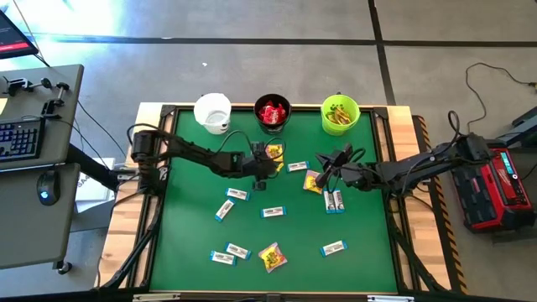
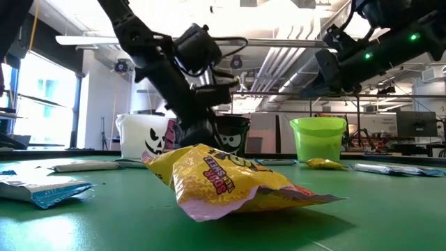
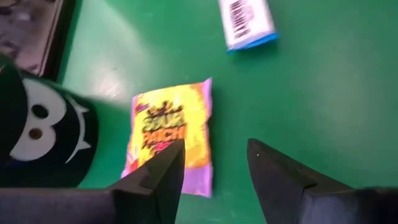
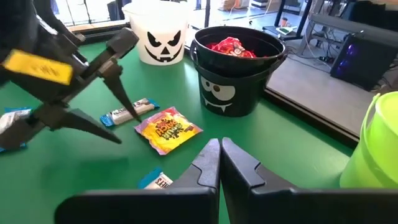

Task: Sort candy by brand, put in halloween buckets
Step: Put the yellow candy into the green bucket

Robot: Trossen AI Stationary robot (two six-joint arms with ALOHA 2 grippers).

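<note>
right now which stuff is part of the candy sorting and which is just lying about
Job: white bucket, black bucket, green bucket, yellow packet under the open left gripper, white-and-blue bars.
Lying about: keyboard, mouse, red case.

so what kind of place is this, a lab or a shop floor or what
Most likely a robotics lab or workshop. The green-topped table stands on a bare concrete floor, a desk with a keyboard sits beside it, and the low view shows exposed ceiling ducts and workbenches behind.
</note>
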